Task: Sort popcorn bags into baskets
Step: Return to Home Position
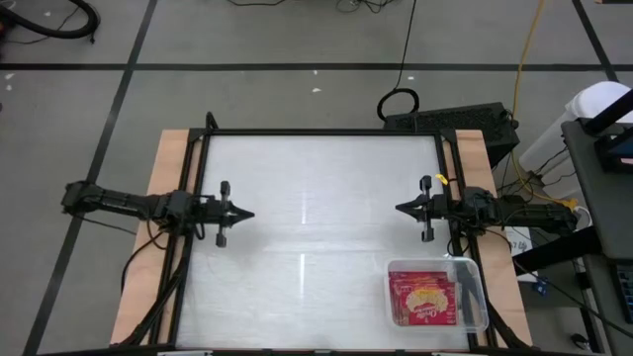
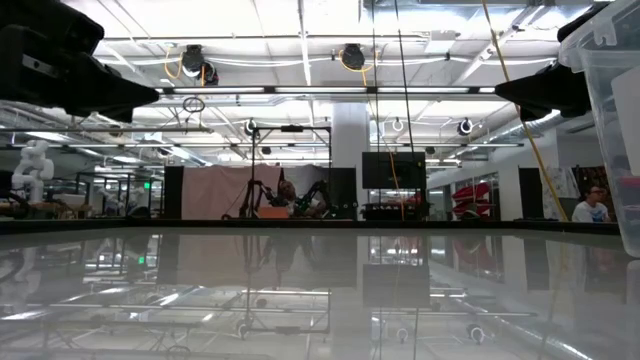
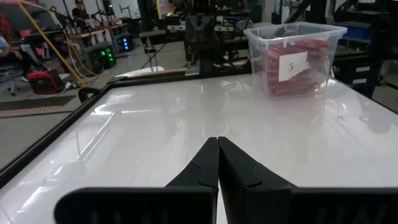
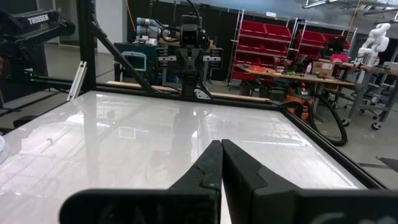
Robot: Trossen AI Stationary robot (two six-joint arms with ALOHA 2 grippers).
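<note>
The white desk (image 1: 316, 218) lies bare across its whole middle, with no packet loose on it. In its near right corner stands the clear bin (image 1: 435, 263). The red popcorn bags (image 1: 423, 300) are stacked inside it, so the sorting looks finished. Both arms reach in level from the sides, facing each other across the desk and well apart. The left pincer (image 1: 247, 214) hangs over the left side, its fingers pressed together on nothing. The right pincer (image 1: 401, 208) hangs over the right side, a little beyond the bin's far edge, likewise pressed together and empty. The step in hand is the return to rest. To do it well, I judge each arm should draw back slowly and evenly. The right arm should be kept clear of the bin's rim so nothing inside is jolted.
</note>
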